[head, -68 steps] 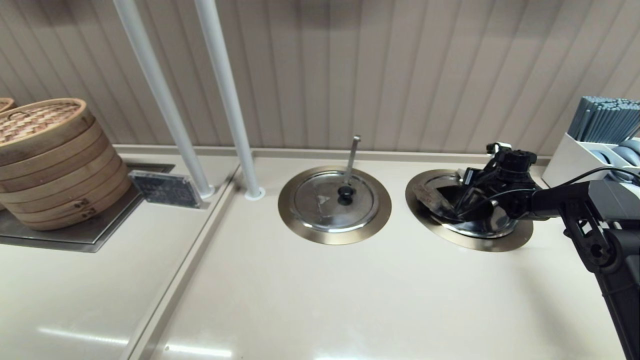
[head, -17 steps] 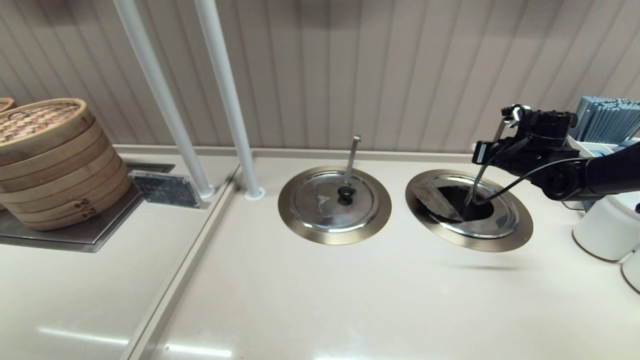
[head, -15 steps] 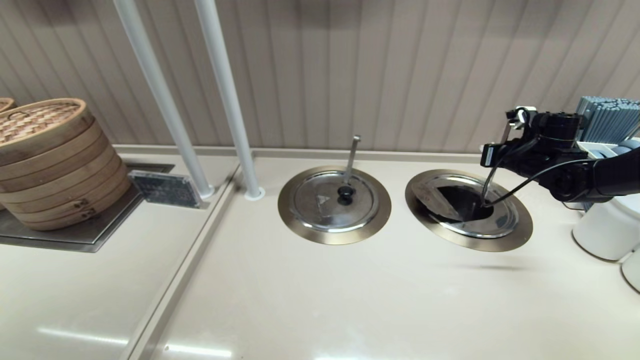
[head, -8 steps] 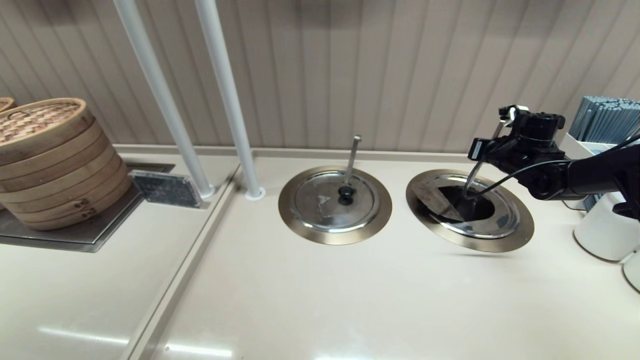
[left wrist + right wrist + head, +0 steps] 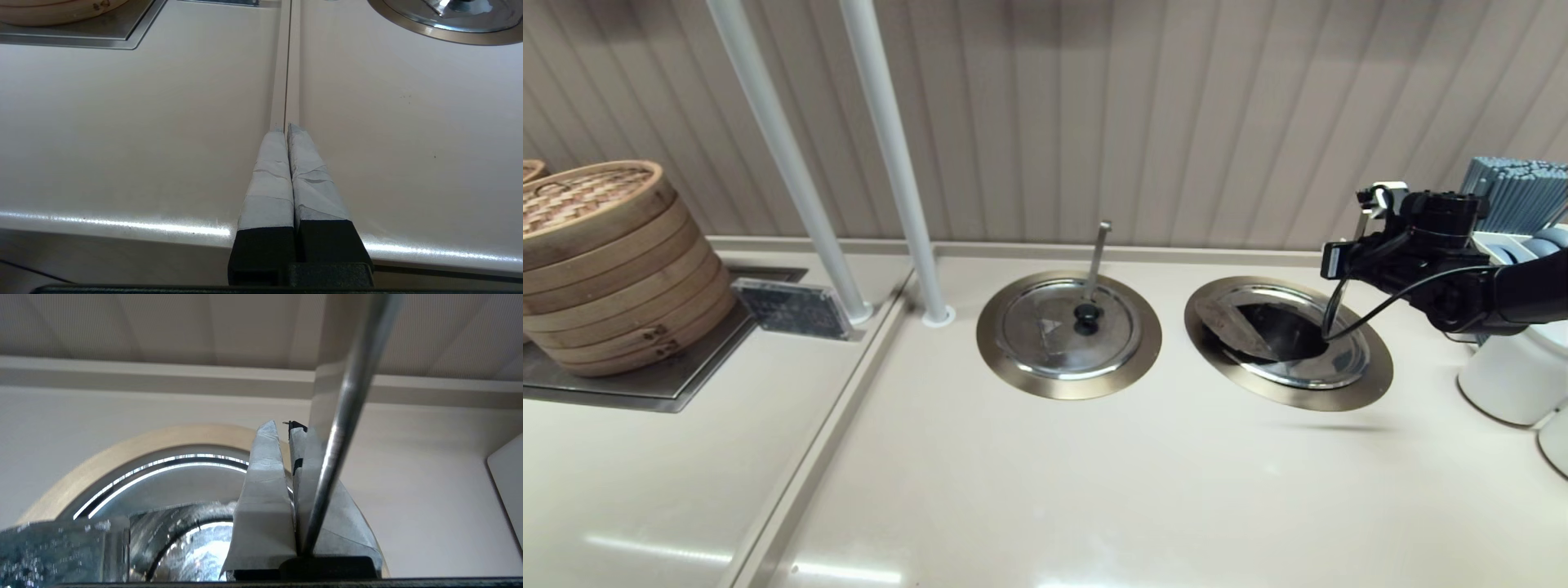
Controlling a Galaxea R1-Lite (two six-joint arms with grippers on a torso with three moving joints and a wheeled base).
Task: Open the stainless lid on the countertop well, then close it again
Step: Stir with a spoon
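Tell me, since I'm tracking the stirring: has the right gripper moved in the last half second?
Yes. The right gripper, shut on the ladle handle, has shifted toward the robot's right, from above the brass ring's middle toward its right edge.

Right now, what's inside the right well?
A ladle handle slants into the dark gap where the lid's wedge is folded back. Its bowl and any contents are hidden. Right gripper is closed on the handle.

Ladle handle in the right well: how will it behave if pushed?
Ladle handle: thin steel rod, likely stiff and light. Polished and round, so it may slip in the taped right gripper. It leans loose in the lid opening, so a push probably swings it.
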